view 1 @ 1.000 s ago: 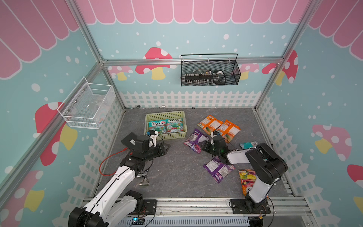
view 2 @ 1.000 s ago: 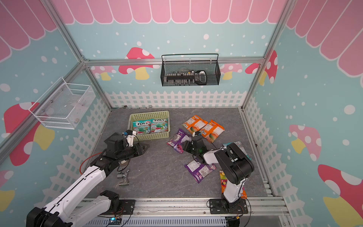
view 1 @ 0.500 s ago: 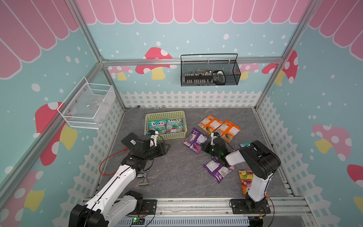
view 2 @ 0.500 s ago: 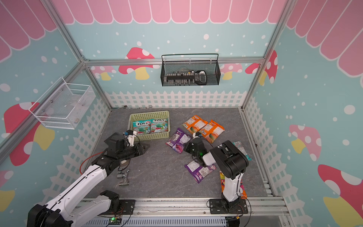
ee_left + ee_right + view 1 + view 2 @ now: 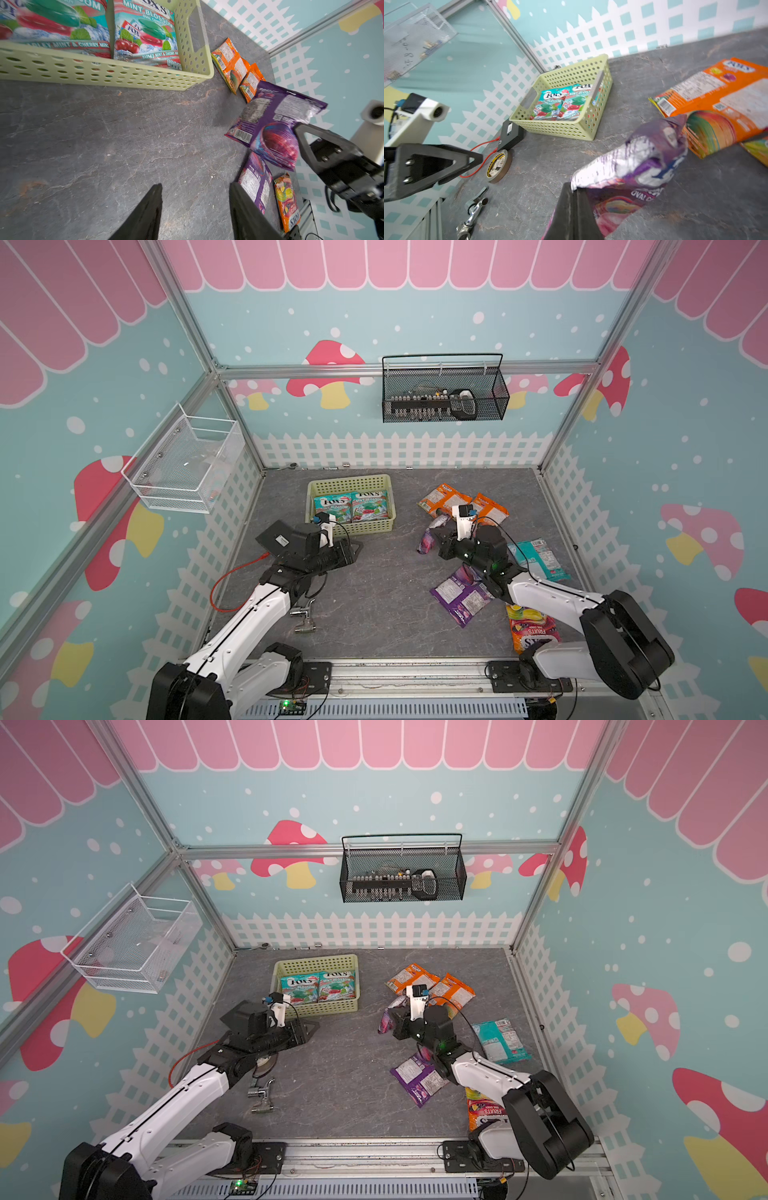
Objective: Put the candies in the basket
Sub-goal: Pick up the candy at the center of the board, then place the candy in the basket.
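Note:
The pale yellow-green basket (image 5: 349,480) (image 5: 560,128) stands at the back left with two teal FOX'S candies (image 5: 332,506) (image 5: 371,504) lying flat inside. My right gripper (image 5: 574,187) is shut on the corner of a purple candy bag (image 5: 643,158) (image 5: 428,537), which hangs crumpled well above the floor, right of the basket. My left gripper (image 5: 195,185) (image 5: 356,546) is open over bare floor by the basket's front wall, nothing between its fingers. On the floor lie two orange bags (image 5: 444,497) (image 5: 492,510), another purple bag (image 5: 461,599), a teal bag (image 5: 538,558) and an orange-red Fruits bag (image 5: 530,628).
A tape roll (image 5: 499,166), a small black box (image 5: 510,133) with a red cable and a metal fitting (image 5: 305,616) lie near the left arm. A black wire basket (image 5: 444,393) hangs on the back wall, a white one (image 5: 187,464) on the left wall.
My right gripper has shut on the purple bag and raised it off the floor, crumpling it. The left gripper's fingers have spread wider; that arm has hardly moved.

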